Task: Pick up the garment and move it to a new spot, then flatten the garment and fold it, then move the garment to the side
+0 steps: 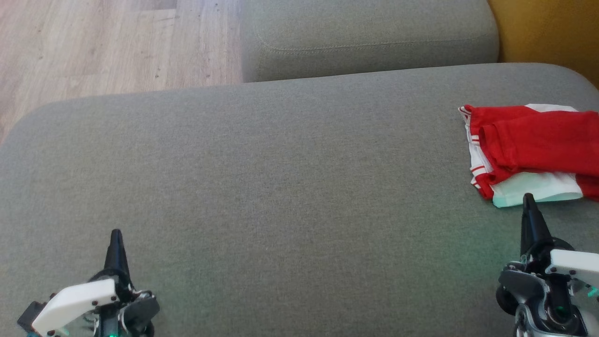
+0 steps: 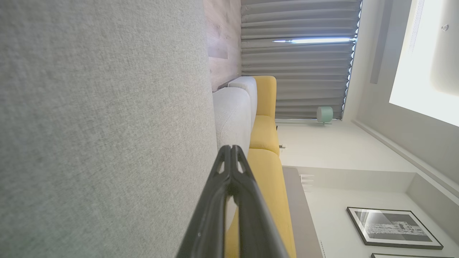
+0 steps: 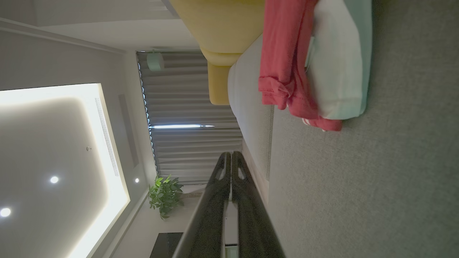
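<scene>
The garment [image 1: 533, 150] is red and white, folded into a compact stack at the right edge of the grey cushion [image 1: 281, 187]. In the right wrist view the garment [image 3: 312, 61] lies ahead of the fingers and off to the side. My right gripper [image 1: 529, 199] is shut and empty, its tip just short of the garment's near white edge. At the lower left my left gripper [image 1: 115, 234] is also shut and empty, far from the garment. Both pairs of fingers press together in the wrist views: left gripper [image 2: 231, 148], right gripper [image 3: 229, 154].
A second grey cushion [image 1: 369, 37] lies beyond the first, with wooden floor [image 1: 112, 42] at the upper left and a yellow seat [image 1: 547, 32] at the upper right. The wrist views show curtains [image 2: 297, 61], a plant [image 3: 165, 195] and a framed picture [image 2: 392, 227].
</scene>
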Tool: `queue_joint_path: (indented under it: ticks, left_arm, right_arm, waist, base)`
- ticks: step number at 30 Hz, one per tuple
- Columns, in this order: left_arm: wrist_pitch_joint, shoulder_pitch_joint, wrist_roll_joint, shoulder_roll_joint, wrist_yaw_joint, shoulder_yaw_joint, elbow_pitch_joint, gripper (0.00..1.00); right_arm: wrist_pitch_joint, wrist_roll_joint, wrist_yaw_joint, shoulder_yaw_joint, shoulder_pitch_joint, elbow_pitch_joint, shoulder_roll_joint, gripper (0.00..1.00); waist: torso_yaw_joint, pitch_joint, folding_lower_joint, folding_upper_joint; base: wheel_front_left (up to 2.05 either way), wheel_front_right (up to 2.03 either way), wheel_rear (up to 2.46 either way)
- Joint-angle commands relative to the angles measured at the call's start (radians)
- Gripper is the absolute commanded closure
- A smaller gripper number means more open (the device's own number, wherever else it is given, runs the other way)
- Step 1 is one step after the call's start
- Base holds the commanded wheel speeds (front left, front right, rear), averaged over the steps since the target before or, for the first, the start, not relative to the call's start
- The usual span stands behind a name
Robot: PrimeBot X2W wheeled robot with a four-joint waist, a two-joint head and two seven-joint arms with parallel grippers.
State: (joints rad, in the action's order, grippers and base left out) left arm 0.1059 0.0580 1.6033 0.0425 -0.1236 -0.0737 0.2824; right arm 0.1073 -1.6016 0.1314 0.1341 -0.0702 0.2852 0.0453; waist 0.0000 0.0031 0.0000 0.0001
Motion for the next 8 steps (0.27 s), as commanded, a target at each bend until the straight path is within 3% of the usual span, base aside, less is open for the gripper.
queue_joint_path:
  ticks: [1,8]
  left_arm:
    - [0.007,0.050,0.006,0.008,-0.007,-0.040,-0.037,1.00]
    - [0.007,0.050,0.006,0.008,-0.007,-0.040,-0.037,1.00]
  right_arm:
    - [0.006,-0.007,-0.001,-0.020,-0.038,-0.040,0.005,1.00]
    - [0.006,-0.007,-0.001,-0.020,-0.038,-0.040,0.005,1.00]
  waist:
    - [0.000,0.000,0.0000,-0.0001]
    - [0.000,0.000,0.0000,-0.0001]
  base:
    - [0.00,0.00,0.00]
    - [0.00,0.00,0.00]
